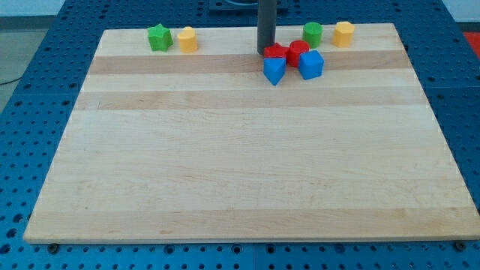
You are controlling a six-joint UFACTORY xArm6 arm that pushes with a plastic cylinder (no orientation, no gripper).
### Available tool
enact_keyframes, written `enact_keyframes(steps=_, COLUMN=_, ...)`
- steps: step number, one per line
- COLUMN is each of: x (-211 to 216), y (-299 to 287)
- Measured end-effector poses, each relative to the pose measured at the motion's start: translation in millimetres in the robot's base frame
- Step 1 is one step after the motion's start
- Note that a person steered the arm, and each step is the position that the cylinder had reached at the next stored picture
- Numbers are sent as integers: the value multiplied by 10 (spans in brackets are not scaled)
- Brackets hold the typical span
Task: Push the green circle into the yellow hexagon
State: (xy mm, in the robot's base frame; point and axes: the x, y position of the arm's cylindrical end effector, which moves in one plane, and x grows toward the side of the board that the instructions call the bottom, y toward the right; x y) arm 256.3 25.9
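My tip (265,52) seems to touch the red block (275,52).

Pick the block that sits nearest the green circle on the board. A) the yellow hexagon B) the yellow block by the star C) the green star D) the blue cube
A: the green circle stands just to the view's left of the yellow hexagon, with only a narrow gap between them at the view's top right.

At the desk's (247,172) far edge, the green circle (313,33) sat just left of the yellow hexagon (343,34), my tip (265,52) well left of both.
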Motion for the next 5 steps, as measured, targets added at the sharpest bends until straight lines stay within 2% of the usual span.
enact_keyframes(steps=2, x=-415, y=-374)
enact_keyframes(steps=3, x=-512, y=-249)
enact_keyframes(steps=5, x=-401, y=1)
